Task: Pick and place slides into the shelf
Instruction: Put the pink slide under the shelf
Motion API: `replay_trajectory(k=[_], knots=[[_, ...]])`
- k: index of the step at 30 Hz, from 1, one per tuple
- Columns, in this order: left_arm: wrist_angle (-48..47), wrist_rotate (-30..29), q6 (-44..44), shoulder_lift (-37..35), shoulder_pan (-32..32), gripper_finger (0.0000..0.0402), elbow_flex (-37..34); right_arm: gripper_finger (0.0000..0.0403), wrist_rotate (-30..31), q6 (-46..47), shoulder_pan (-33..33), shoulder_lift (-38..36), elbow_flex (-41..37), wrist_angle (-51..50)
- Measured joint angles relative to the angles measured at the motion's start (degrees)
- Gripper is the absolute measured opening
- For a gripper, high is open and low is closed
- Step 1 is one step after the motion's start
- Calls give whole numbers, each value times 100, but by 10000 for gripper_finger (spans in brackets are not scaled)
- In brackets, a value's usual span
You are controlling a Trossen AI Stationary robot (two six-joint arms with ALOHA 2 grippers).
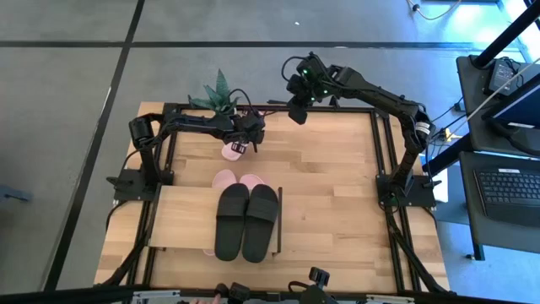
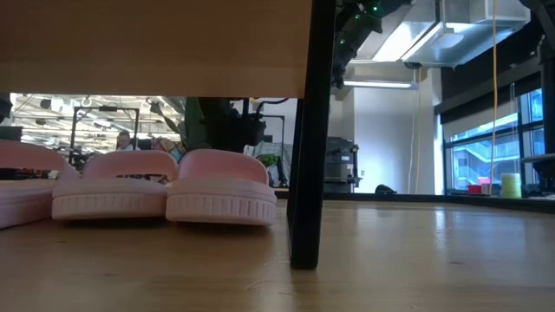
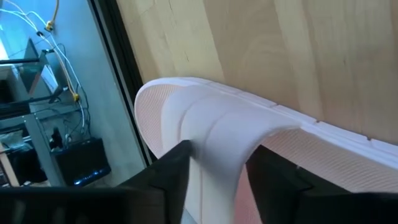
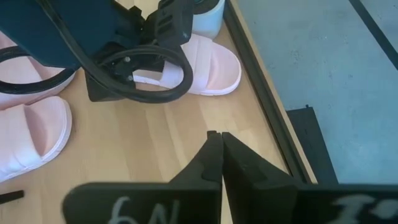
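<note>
We see the left gripper (image 1: 245, 145) straddling a pale pink rubber slide's (image 1: 233, 150) strap, jaws not yet clamped, beyond the light-wood shelf (image 1: 181, 217); slide's long axis unclear. Right gripper (image 4: 216, 138) closed, empty.

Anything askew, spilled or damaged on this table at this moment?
Nothing is spilled or damaged. One pink slide lies alone near the table's far edge by the potted plant, apart from the pink ones by the shelf. The left gripper straddles its strap, so it seems mid-pick. The black pair sits neatly on top.
</note>
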Motion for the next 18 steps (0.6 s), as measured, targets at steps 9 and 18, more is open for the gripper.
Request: replay_trajectory(k=[9,18], knots=[[12,4,-187,0,-1,28,0,6,0,1,0,0,0,0],[-201,-618,-98,-159,-305,6,2,6,-1,168,0,0,0,-92]])
